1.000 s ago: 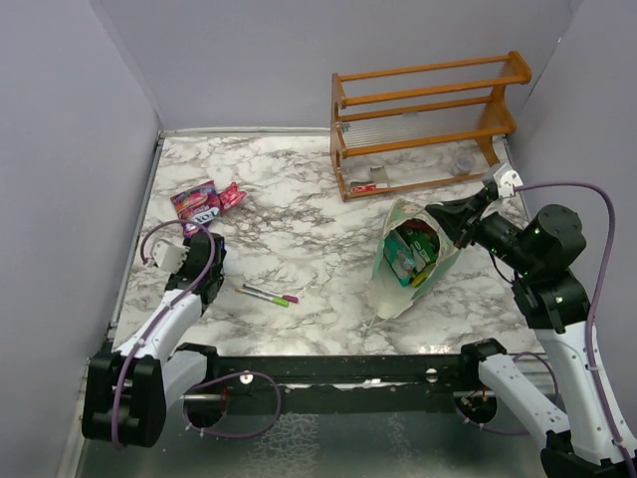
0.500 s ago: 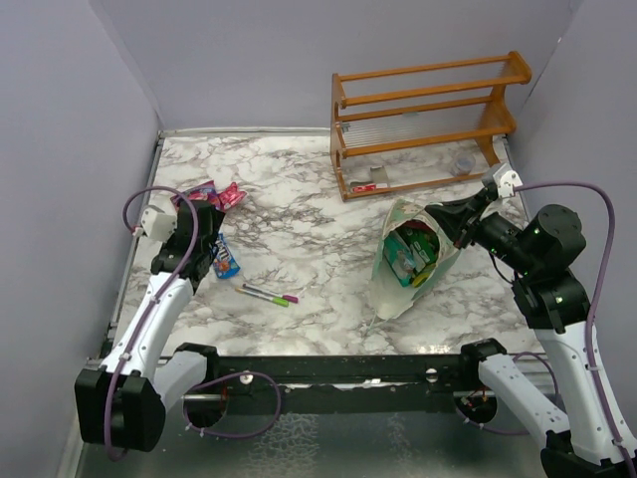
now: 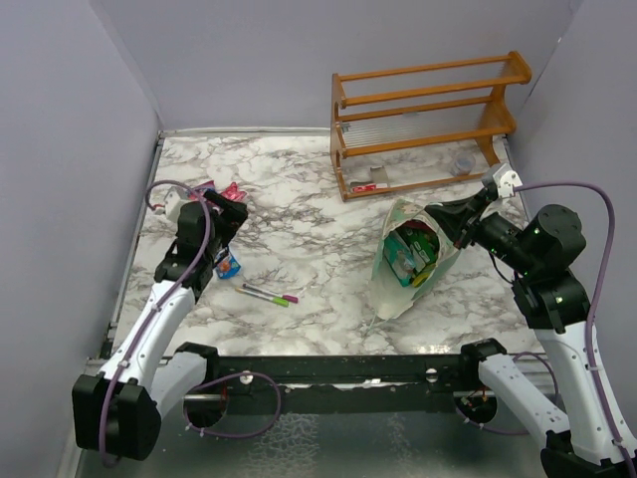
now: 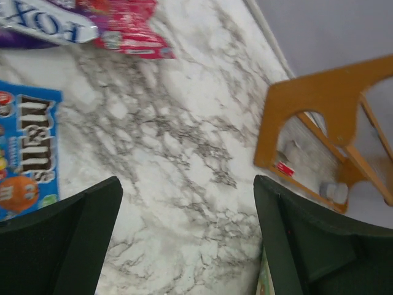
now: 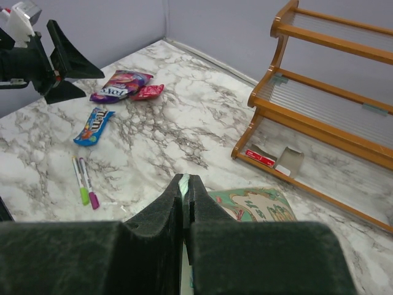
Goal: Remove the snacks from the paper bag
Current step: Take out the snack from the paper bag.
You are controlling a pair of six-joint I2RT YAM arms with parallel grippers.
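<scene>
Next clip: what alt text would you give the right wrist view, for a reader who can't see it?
The right gripper pinches the pale green edge of the paper bag. Across the marble table, the open left gripper hovers by a purple packet, a pink packet and a blue packet lying outside the bag. Two marker pens lie nearer; a wooden rack stands right.

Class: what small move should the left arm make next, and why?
Probably swing the left gripper toward the bag for another packet. Its jaws stand open and empty, the blue packet lies free on the table, more packets show inside the bag, and the right gripper is shut on the bag's rim, holding the mouth open.
</scene>
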